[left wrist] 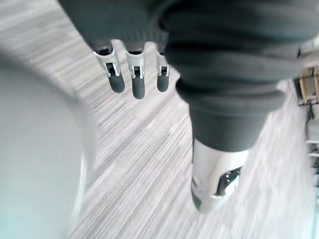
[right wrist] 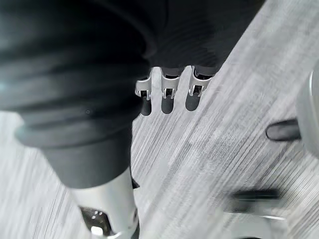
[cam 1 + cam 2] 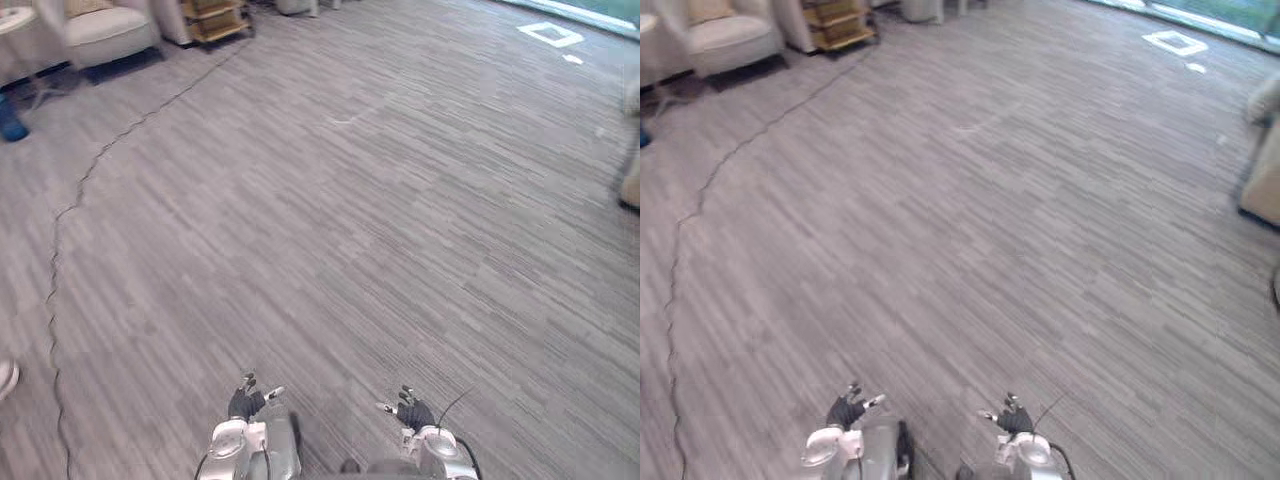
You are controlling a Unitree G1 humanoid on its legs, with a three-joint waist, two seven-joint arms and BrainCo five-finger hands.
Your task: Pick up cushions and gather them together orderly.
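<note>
Left wrist view has the left hand [image 1: 138,82] hanging over bare carpet, its fingers straight and slightly spread, the thumb held apart, with nothing between them. The right hand [image 2: 168,99] looks the same in its own wrist view: fingers loose and extended, grasping nothing. From the head camera both hands sit low and close to the body, over the grey striped floor [image 3: 350,250], which runs wide and bare ahead of them.

Farther out, at the far left, stands a pale armchair [image 3: 105,35] with what appears to be a tan cushion [image 3: 88,6] propped against its back. A wooden shelf unit [image 3: 215,20] stands just beside the chair. At the right edge a beige padded shape [image 3: 1262,180] shows; whether it is a cushion or furniture cannot be told.

Judging by this, the task is at its search-and-approach step: no cushion is held and none lies within reach. The next move likely calls for walking toward the armchair or the right-hand shape, then bringing both open hands down on either side of a cushion.
</note>
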